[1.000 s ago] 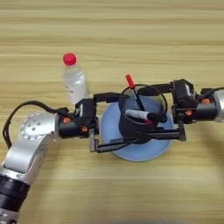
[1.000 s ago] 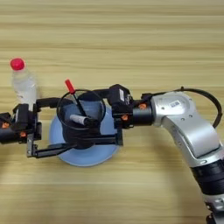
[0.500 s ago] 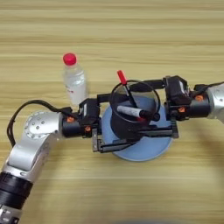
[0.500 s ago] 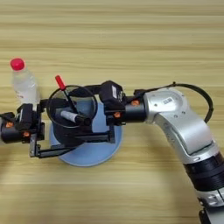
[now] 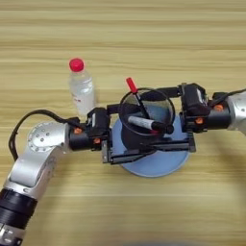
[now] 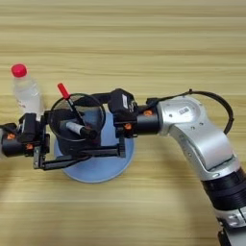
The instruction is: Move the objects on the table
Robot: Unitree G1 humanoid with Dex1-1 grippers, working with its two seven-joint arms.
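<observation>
Pen cup: black mesh pen cup (image 5: 144, 126), held up above a round pale-blue flat disc (image 5: 153, 164), near the middle of the light wooden worktop (image 5: 144, 43).
Contents: red-capped pen (image 5: 134, 93) leaning up and to the left past the rim; white-and-black marker (image 5: 146, 125) lying tilted across the inside.
Bottle: small clear plastic bottle with a red cap (image 5: 80, 89), upright, just behind the left hand, apart from the cup.
Left hand: (image 5: 113, 137) fingers spread wide, one along the front of the cup's base, one behind it, bracketing the cup's left side.
Right hand: (image 5: 178, 117) fingers likewise spread, front and back of the cup's right side; contact with the mesh probable, not certain.
Handling, cup: likely light and top-heavy with loose pens; thin mesh probably gives under a hard squeeze; best held low on the wall, kept level so pens stay in.
Handling, bottle: apparently near empty, light, smooth, easily tipped; best taken around the mid-body.
</observation>
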